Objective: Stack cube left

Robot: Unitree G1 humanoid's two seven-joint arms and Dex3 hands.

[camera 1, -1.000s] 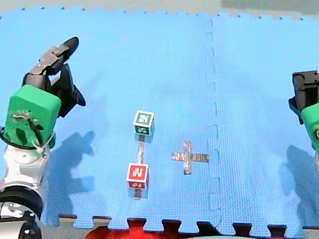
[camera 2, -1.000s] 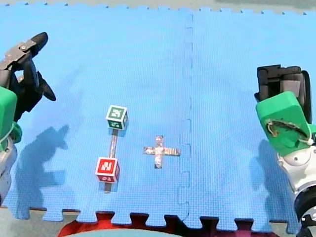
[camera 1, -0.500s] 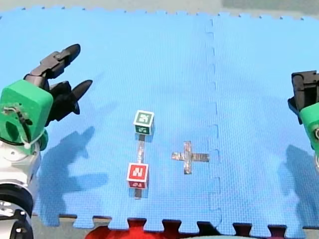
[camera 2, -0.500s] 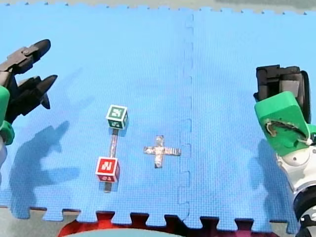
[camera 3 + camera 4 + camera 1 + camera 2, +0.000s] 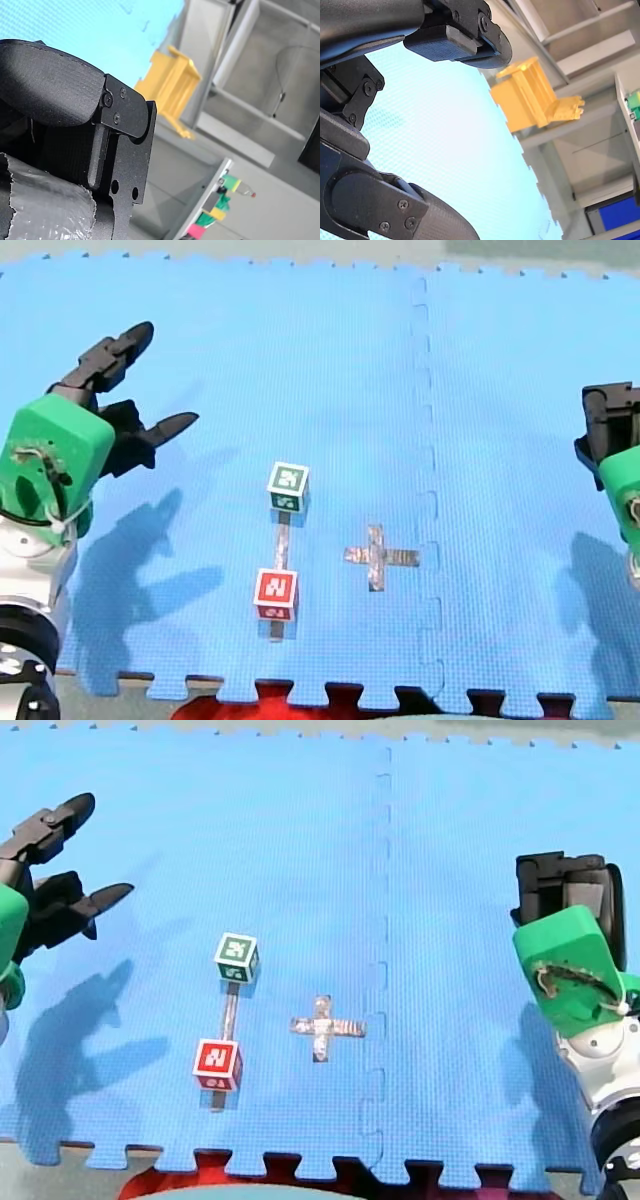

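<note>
**Asker:** Which step are you on?

**Robot:** The reach, I judge. Nothing is picked up yet. My left hand (image 5: 120,405) hovers released and empty above the blue mat (image 5: 200,320), well to the left of the cubes. My right hand (image 5: 562,898) is at the mat's right edge, far from them. I cannot tell whether it is clenched.

**Asker:** Where are the cubes, and how many?

**Robot:** Two. One green cube (image 5: 288,486) stands farther from me and one red cube (image 5: 275,593) nearer, apart from each other. A single tape strip (image 5: 283,540) runs between them, and one tape cross (image 5: 378,556) lies to their right.

**Asker:** And the next move?

**Robot:** Probably bringing my left hand over one cube, closing on its sides, then lifting it squarely onto the other.
</note>
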